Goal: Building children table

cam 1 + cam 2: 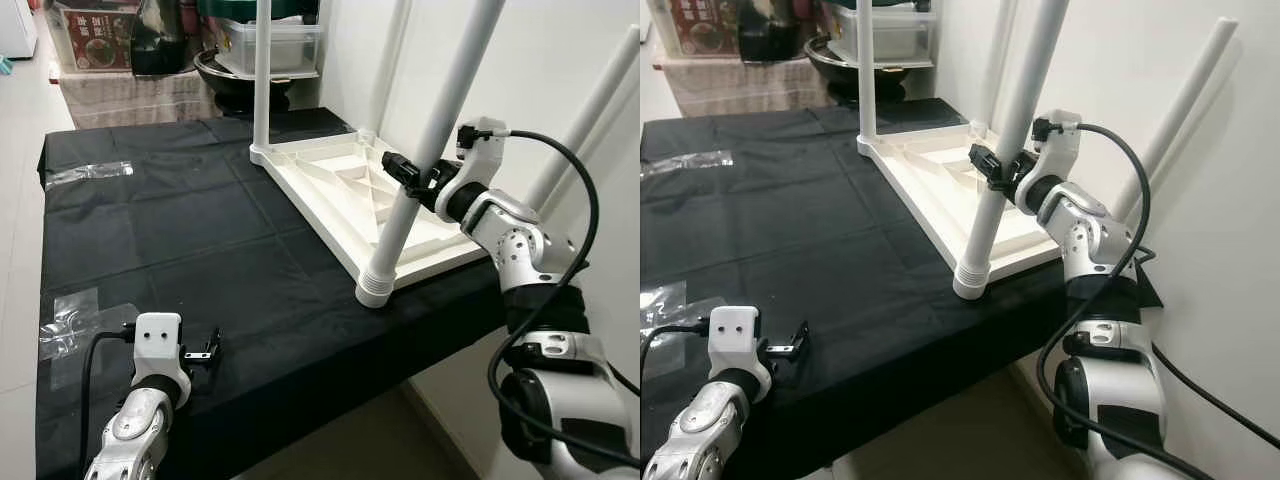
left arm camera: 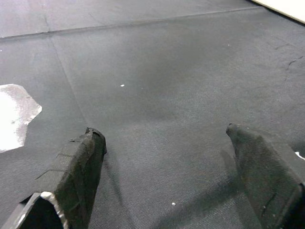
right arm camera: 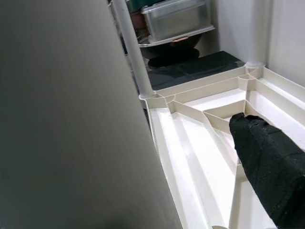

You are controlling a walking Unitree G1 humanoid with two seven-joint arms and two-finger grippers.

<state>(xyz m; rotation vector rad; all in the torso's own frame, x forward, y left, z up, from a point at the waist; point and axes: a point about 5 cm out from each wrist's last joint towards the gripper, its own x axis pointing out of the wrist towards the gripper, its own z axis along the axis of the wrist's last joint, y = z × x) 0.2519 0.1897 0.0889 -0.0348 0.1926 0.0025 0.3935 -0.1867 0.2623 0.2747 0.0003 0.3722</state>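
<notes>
The white children's table (image 1: 340, 190) lies upside down on the far right of my black-covered worktop (image 1: 200, 250), legs pointing up. My right gripper (image 1: 415, 178) is open around the near table leg (image 1: 425, 150) partway up. My left gripper (image 1: 205, 352) rests spread on the cloth at the near left edge.

wall (image 1: 560, 60): plain white, just behind right gripper (image 1: 418, 176) | floor (image 1: 20, 150): pale, glossy, far side of black cloth (image 1: 200, 230) from it | clear bin (image 1: 270, 45) and dark bowl (image 1: 240, 85) beyond cloth's far end | tape patch (image 1: 70, 320) near left gripper (image 1: 200, 352)
</notes>
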